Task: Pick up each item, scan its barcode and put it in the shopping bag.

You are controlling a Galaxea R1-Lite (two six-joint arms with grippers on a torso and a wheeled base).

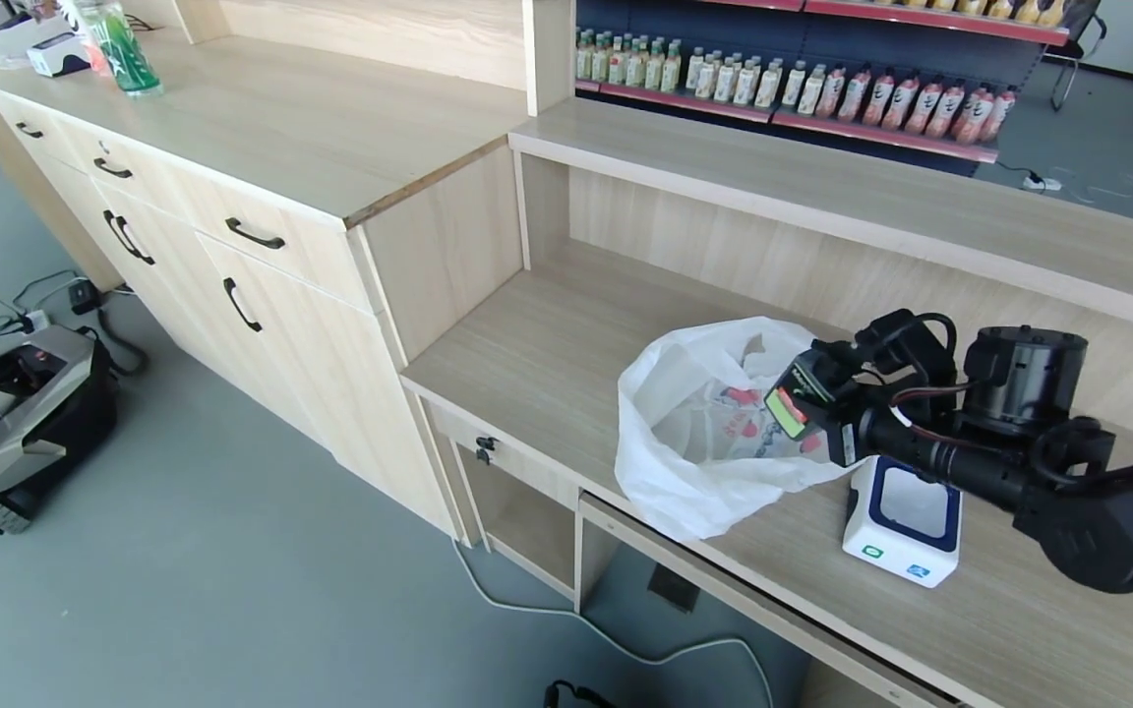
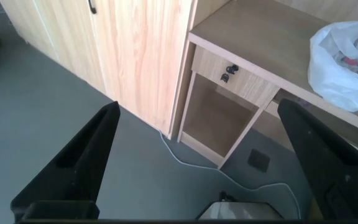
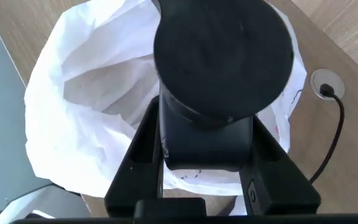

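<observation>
Left gripper [image 2: 197,106]: fingers spread wide, nothing between them, hanging over grey floor beside the desk's open cubby.

Upper left of the head view: green bottle [image 1: 120,47] upright on the tall counter [image 1: 330,128], with a small white box [image 1: 57,54] just left of it. Below are the drawer and door fronts with black handles [image 1: 254,234].

Centre: lower desk [image 1: 547,354]. White shopping bag [image 1: 689,433] sits on it near the front edge, mouth open, with red-printed contents showing inside. White cable [image 1: 527,602] trails across the floor under the desk.

Right of centre: right gripper [image 3: 207,146] clamped on a black canister [image 1: 803,405] with a green and red label. Canister lies roughly level, at the bag's right rim, over the open mouth. Cannot tell whether it touches the plastic. From the right wrist view, the bag spreads directly beneath the canister.

Lower right: white scanner [image 1: 906,521] with a blue-framed window, standing on the desk just right of the bag and below the right gripper in the frame.

Upper right: store shelf [image 1: 783,108] lined with bottles behind the desk.
</observation>
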